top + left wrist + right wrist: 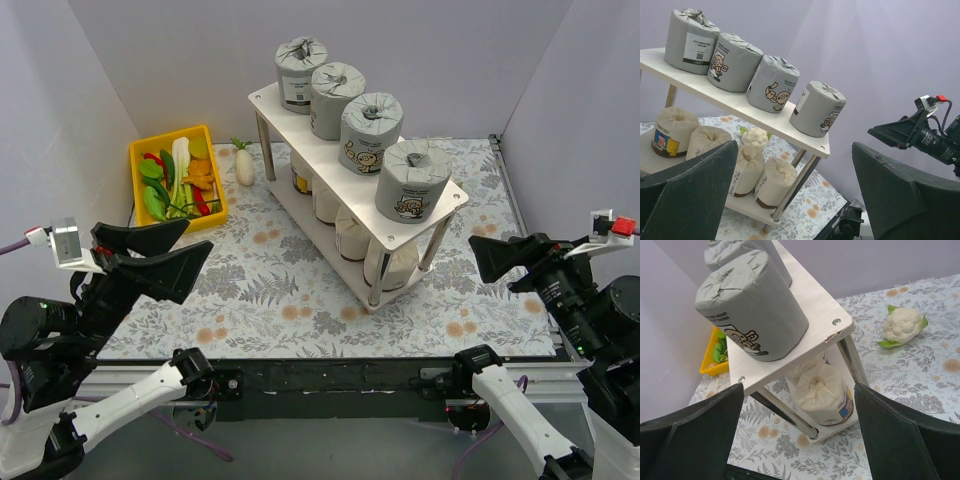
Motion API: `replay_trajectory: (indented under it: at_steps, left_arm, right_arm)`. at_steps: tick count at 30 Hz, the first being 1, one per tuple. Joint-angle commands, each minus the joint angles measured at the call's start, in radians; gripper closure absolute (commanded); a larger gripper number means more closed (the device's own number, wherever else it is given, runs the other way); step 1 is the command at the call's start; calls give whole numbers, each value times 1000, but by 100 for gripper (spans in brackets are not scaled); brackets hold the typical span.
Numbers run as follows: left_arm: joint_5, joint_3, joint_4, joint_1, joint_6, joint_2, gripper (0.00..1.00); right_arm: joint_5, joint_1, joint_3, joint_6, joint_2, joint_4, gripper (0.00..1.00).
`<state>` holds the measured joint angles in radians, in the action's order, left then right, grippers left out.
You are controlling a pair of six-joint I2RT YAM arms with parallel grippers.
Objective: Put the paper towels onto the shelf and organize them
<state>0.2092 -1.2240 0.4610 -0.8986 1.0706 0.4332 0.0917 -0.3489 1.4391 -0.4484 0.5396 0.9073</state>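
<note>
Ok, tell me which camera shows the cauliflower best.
Right wrist: the cauliflower lies in full view on the table beside the shelf. The left wrist glimpses it behind the cream rolls; the top view does not show it.

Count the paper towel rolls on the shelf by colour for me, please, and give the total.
Grey rolls: 4, on the top board of the shelf
Cream rolls: 4, on the lower board
Total: 8
</note>
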Motion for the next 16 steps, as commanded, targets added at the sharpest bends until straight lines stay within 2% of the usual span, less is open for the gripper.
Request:
replay_trajectory:
  at_steps: [1,16]
  left_arm:
    - [2,11,19,4,-1,-7,2]
    - [-4,32,8,3,-3,1,2]
  right_arm:
    - [-49,-1,3,5,-47,-111,2]
    - [-24,-1,3,-19,-24,-91,1]
